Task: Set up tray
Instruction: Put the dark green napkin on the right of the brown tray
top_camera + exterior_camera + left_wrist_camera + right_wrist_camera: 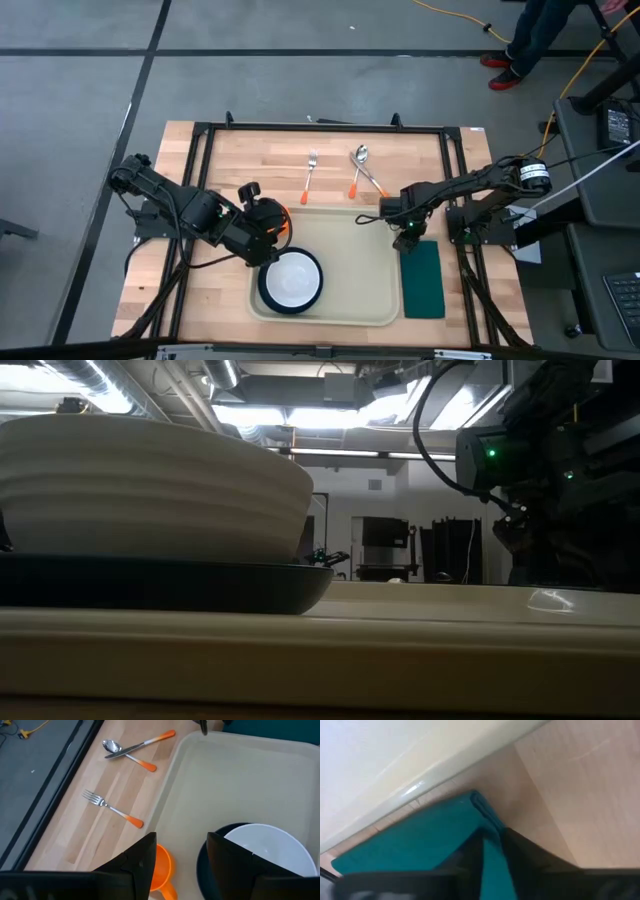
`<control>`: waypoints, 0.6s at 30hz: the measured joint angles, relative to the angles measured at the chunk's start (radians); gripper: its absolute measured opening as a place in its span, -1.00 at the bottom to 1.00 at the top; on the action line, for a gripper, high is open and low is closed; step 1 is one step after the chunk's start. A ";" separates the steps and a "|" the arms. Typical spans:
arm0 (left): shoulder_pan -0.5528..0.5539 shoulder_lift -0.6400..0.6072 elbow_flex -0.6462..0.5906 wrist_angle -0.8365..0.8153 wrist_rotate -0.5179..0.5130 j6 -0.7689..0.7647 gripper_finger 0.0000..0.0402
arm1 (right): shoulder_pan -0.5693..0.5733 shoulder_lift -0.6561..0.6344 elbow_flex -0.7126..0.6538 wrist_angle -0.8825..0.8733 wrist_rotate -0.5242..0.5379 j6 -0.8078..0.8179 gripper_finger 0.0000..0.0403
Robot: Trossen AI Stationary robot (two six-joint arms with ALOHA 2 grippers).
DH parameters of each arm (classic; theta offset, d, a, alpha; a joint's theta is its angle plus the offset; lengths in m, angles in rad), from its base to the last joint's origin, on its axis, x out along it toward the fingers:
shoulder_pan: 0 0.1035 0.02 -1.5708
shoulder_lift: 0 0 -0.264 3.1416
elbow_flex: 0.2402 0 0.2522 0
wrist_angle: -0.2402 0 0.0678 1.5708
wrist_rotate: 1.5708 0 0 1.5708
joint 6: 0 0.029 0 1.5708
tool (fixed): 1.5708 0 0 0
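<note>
1. Left end effector [268,232]: hovering over the far-left corner of the large cream rectangular plastic tray [370,310], fingers [142,862] spread wide and holding nothing; best kept high and clear of the round dark plate [266,290] with the white ceramic bowl [291,279] on it, and of the small orange plastic cup [161,868] just beside.
2. On the bare wooden desk [250,165] beyond the tray: an orange-handled metal fork [309,174], spoon [357,167] and knife [371,181], not yet placed.
3. Tray lying in the middle of the desk, toward the front edge.
4. Right end effector [408,238]: at the far end of the dark green rectangular cloth napkin [423,281] lying just right of the tray, fingers [535,862] pinched on its folded edge. Probably best lifted straight up until the cloth clears the raised rim, then carried slowly so the fold does not slip or open.
</note>
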 joint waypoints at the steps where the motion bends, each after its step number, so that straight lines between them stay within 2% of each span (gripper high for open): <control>1: 0.000 0.000 0.000 0.000 0.000 0.000 -0.16 | 0.000 0.000 0.000 -0.001 -0.001 0.001 -0.80; 3: 0.000 0.000 0.000 0.000 -0.001 0.000 -0.16 | 0.000 0.000 0.000 0.000 -0.003 0.000 -0.94; 11: 0.000 0.000 0.000 0.000 -0.023 0.002 -0.16 | 0.001 0.000 0.012 -0.030 -0.034 0.005 -0.97; 18: 0.000 0.000 0.000 0.000 -0.025 0.002 -0.16 | 0.002 -0.006 0.142 -0.162 -0.001 -0.033 -0.98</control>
